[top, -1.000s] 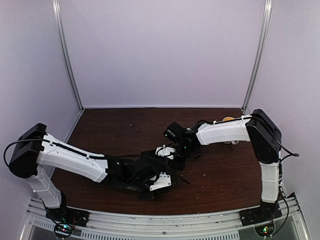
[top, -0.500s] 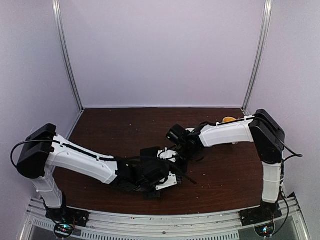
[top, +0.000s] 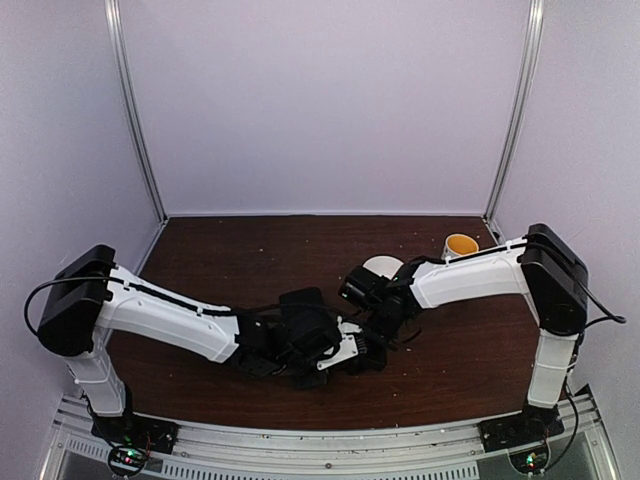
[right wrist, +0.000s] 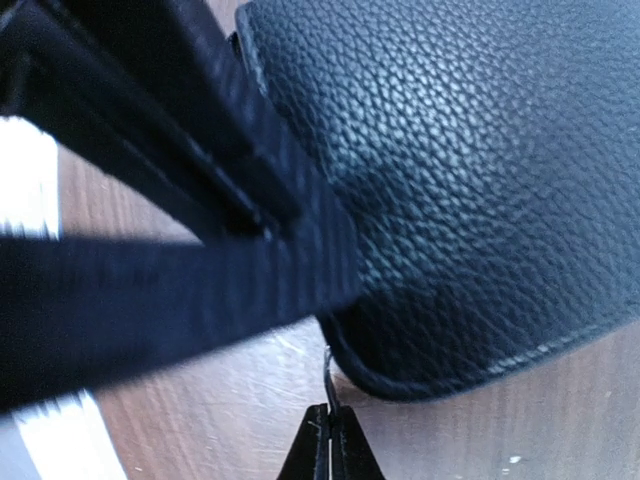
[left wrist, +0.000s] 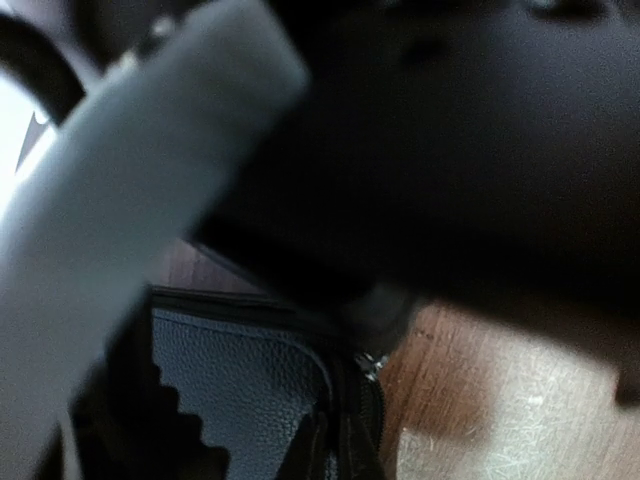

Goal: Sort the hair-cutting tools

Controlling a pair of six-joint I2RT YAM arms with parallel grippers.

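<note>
Pinching a thin metal tab (right wrist: 327, 372) with right pincer (right wrist: 322, 440), pressed together, at the rim of the black case (right wrist: 450, 180) just ahead. Looks like the zip pull, gripped to draw the case open. Probably bracing the case from the opposite side with left pincer (top: 356, 356); it's nearly closed. No hair-cutting tools in view, presumably inside the case. No readable brand or writing.
</note>
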